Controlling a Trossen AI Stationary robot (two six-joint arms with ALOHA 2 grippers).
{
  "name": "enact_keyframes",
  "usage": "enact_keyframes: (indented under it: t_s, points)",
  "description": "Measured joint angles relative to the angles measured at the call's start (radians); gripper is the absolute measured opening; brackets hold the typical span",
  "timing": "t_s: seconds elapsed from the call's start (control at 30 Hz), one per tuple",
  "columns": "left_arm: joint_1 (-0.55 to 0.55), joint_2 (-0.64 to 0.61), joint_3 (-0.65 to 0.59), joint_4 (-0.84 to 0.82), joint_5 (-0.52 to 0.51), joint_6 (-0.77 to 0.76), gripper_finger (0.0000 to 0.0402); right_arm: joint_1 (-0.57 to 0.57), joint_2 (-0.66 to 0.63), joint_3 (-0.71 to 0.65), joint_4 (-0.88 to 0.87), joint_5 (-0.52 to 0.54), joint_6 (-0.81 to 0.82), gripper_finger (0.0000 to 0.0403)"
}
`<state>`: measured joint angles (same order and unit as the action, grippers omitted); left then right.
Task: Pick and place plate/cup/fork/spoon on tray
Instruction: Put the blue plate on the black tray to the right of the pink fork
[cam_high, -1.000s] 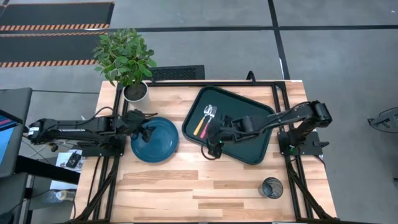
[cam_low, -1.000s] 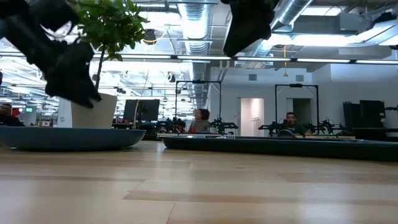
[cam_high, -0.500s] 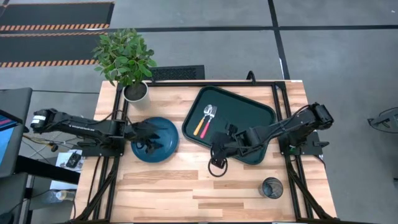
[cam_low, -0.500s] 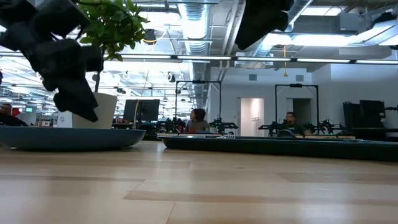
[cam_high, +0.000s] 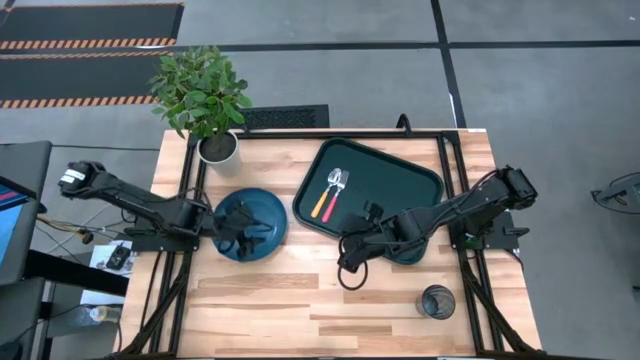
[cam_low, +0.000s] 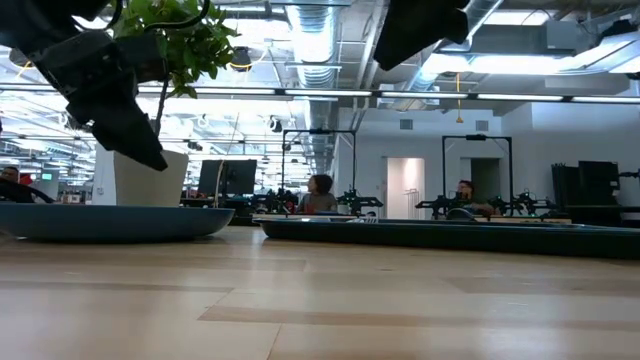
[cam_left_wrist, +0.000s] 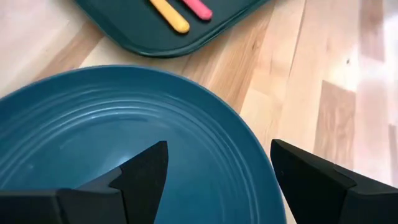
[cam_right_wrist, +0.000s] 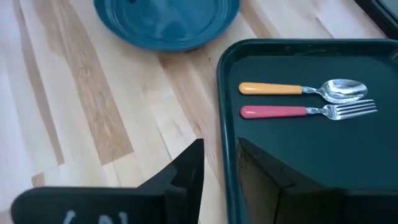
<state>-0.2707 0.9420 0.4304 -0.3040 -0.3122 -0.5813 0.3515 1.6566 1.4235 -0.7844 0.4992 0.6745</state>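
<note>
The teal-blue plate (cam_high: 262, 215) lies flat on the table, left of the dark tray (cam_high: 385, 180). My left gripper (cam_high: 243, 237) hangs open above the plate, clear of it; in its wrist view (cam_left_wrist: 217, 155) the plate's rim (cam_left_wrist: 252, 134) lies below the gap. The orange-handled spoon (cam_high: 322, 203) and the red-handled fork (cam_high: 333, 200) lie side by side on the tray's left part. My right gripper (cam_high: 348, 268) hangs over the table off the tray's near left corner, empty, its fingers a narrow gap apart (cam_right_wrist: 221, 149). The grey cup (cam_high: 436, 301) stands near the front right.
A white pot with a green plant (cam_high: 205, 100) stands at the far left corner, behind the plate. Bare wood runs along the table's near side between the plate and the cup. People sit in the room beyond the table (cam_low: 320, 195).
My right gripper has gone from above the tray toward the table's near edge, past the tray's near left corner. My left gripper has gone from the plate's left rim a little toward the near edge, over the plate. The plate, spoon and fork have stayed put.
</note>
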Motion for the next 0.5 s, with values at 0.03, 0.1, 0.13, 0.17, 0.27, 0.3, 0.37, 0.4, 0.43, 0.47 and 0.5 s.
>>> enact_keyframes:
  t_s: [0.03,0.1,0.13,0.17,0.27,0.3,0.37,0.4,0.43,0.47,0.5]
  points:
    - [-0.013,0.020,0.008,-0.001,-0.013,0.000,0.0269,0.000,0.000,0.000,0.008,0.000,0.001,0.0118]
    - [-0.034,0.068,0.025,-0.003,-0.034,-0.005,0.0269,0.000,0.000,0.000,0.024,0.000,0.002,0.0118]
    - [-0.042,0.094,0.035,-0.011,-0.042,-0.007,0.0269,0.001,0.000,0.000,0.032,0.000,0.002,0.0118]
    - [-0.050,0.120,0.046,-0.022,-0.047,-0.008,0.0269,0.001,0.000,0.000,0.044,-0.001,0.002,0.0118]
    - [-0.071,0.210,0.074,-0.063,-0.057,-0.009,0.0269,0.007,0.000,0.000,0.076,0.000,0.005,0.0118]
    - [-0.079,0.240,0.081,-0.072,-0.062,-0.010,0.0269,0.011,0.000,0.000,0.085,0.001,0.012,0.0118]
    - [-0.087,0.302,0.094,-0.067,-0.074,-0.014,0.0269,0.022,0.000,0.000,0.094,0.003,0.031,0.0118]
    - [-0.091,0.330,0.100,-0.066,-0.080,-0.018,0.0269,0.028,0.000,0.000,0.093,0.003,0.039,0.0118]
    - [-0.093,0.358,0.105,-0.065,-0.080,-0.022,0.0269,0.036,0.000,0.000,0.093,0.003,0.048,0.0118]
    - [-0.094,0.388,0.111,-0.063,-0.080,-0.025,0.0269,0.044,0.000,-0.003,0.098,0.003,0.051,0.0118]
    - [-0.095,0.415,0.118,-0.059,-0.080,-0.027,0.0269,0.053,0.000,-0.010,0.109,0.005,0.052,0.0118]
